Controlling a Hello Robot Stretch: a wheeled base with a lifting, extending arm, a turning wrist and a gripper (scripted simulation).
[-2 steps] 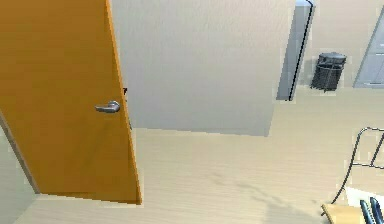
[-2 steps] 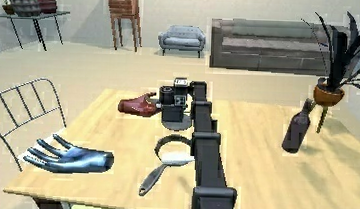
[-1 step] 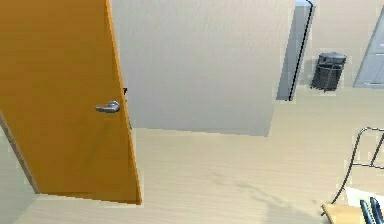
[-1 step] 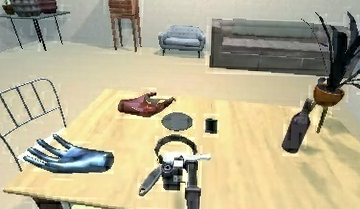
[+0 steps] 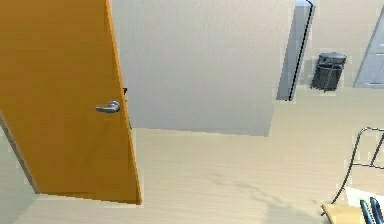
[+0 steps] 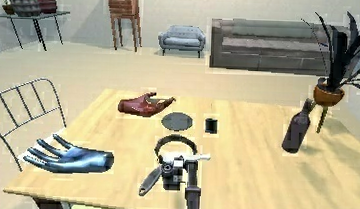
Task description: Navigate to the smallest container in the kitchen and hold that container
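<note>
Ahead: orange door (image 5: pixel 60 95) swung open at left, bare floor (image 5: pixel 230 165) open to wall (image 5: pixel 200 60), chair (image 5: pixel 368 155) at right edge.
Claw (image 6: pixel 146 183): against surface (image 6: pixel 256 165); finger gap and load impossible to tell.
Container: not identifiable among surface items.

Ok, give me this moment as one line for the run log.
ahead: open orange door | side: wooden table with dark bottle | claw: by dark ring | held: cannot tell

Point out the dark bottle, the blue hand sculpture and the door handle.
dark bottle (image 6: pixel 298 131), arm side view, its body.
blue hand sculpture (image 6: pixel 81 159), arm side view, its palm.
door handle (image 5: pixel 108 106), forward view, its lever.
</note>
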